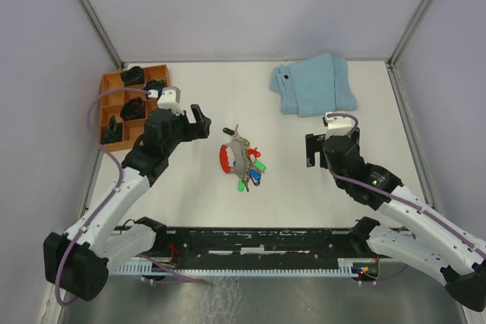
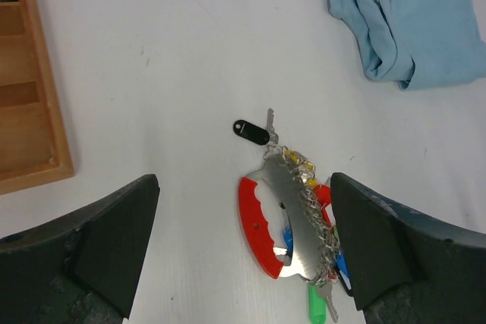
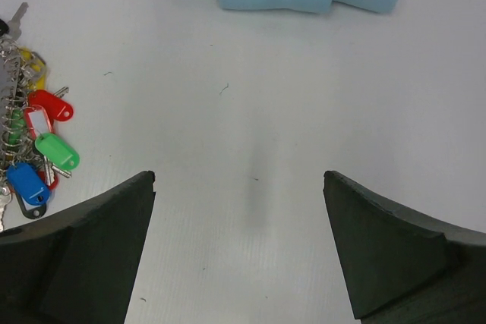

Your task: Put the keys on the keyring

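The left claw [image 1: 200, 122] stands wide open and holds nothing. In its wrist view the two dark fingers [image 2: 99, 256] fill the lower corners of the frame, and the left claw [image 2: 243, 187] looks down on the keyring [image 2: 254, 225] lying on the white worktop [image 2: 152, 73] between them. From the top camera this claw sits left of the frame's centre, just beside the keyring [image 1: 226, 158] but apart from it.

The keyring is a red curved handle with a grey metal plate. The keys [image 1: 252, 168] bunch along its right side, with green, blue, red and yellow heads, on a coiled wire. Whether every key is threaded on cannot be told. A key with a black tag [image 2: 250, 132] lies at the bundle's upper end.

The right claw [image 1: 310, 151] is also fully spread and empty, well right of the bundle. In its own view the right claw [image 3: 238, 180] has bare worktop beneath it, with the keys [image 3: 42, 149] at the left edge.

A folded light-blue cloth [image 1: 315, 85] lies at upper right. A wooden tray [image 1: 114, 81] holding dark lumps [image 1: 133, 108] sits at upper left.
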Motion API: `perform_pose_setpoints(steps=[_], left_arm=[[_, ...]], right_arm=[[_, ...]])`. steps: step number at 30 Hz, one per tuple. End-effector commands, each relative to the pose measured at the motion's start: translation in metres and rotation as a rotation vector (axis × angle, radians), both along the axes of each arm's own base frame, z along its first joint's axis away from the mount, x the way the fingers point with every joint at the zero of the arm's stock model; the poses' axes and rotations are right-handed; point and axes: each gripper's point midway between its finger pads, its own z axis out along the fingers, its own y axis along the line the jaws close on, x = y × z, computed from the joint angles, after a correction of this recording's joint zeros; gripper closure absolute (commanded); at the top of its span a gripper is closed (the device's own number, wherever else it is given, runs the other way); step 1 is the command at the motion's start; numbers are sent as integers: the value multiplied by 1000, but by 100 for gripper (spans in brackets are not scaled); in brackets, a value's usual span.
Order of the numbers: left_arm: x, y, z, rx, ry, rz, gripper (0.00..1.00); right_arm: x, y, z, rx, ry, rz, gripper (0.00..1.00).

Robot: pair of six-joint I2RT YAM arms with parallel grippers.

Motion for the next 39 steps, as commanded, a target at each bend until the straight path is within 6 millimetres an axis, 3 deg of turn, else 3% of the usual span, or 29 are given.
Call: perform_pose_setpoints(steps=[1,6,10,23,39], left_arm=[[-27,36,38,18,-49,129,1],[-57,60,84,46,-202,158,1],[-74,73,101,84,-304,160,1],[-75,77,77,151,-303,139,1],[-83,75,81,132,-329,127,1]], right_arm=[[-1,-19,12,9,-46,-99,0],[-3,-26,20,5,-59,-125,0],[-3,-33,24,-24,-65,-155,0],[0,-29,23,-36,-50,-142,0],[-7,-23,21,23,-36,-105,0]])
